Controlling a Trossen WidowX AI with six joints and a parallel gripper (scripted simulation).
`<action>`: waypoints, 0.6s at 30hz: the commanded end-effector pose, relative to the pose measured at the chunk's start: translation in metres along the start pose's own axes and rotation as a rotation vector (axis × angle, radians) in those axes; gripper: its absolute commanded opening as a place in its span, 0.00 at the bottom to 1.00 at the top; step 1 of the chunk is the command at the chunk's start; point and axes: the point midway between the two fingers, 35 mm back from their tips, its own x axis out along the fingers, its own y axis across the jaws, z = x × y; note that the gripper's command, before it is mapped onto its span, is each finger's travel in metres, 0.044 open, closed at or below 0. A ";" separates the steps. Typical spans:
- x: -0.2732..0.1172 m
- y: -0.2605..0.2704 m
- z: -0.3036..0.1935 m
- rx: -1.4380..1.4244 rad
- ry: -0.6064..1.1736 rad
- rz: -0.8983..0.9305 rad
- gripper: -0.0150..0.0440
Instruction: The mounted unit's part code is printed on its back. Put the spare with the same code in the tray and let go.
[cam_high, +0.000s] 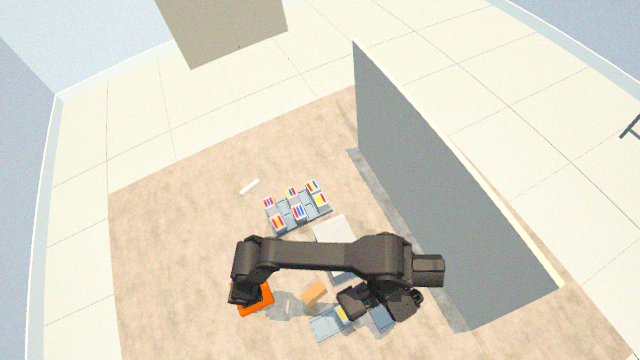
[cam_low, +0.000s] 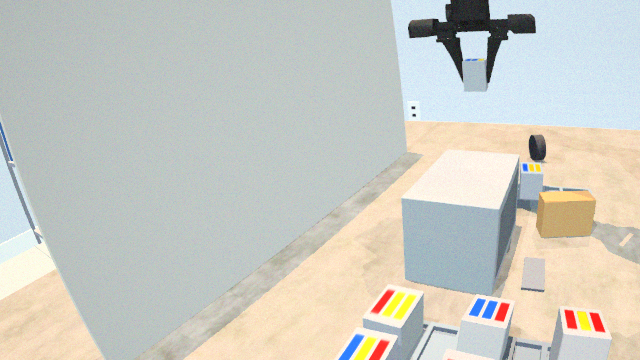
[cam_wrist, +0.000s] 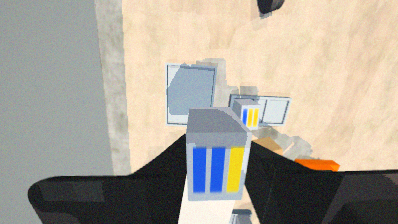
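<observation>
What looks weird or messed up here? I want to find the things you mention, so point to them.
The black round thing (cam_low: 537, 148) (cam_wrist: 269, 5) looks a bit odd: it stands on its edge, like a wheel that might roll. A white stick (cam_high: 249, 187) also lies off by itself. I can't see anything spilled or broken.

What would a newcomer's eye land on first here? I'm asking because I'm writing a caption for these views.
Probably the tall grey panel, which fills much of the exterior view's left side. Next, the black gripper, holding up a pale block striped blue, blue, yellow. From above, the dark arm stretches across the lower middle, with an orange item beneath its left end.
</observation>
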 end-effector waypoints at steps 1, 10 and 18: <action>0.004 0.017 -0.002 0.004 0.004 0.000 0.25; 0.007 0.023 -0.002 0.004 0.004 0.001 0.25; 0.012 0.025 -0.002 0.004 0.004 0.001 0.25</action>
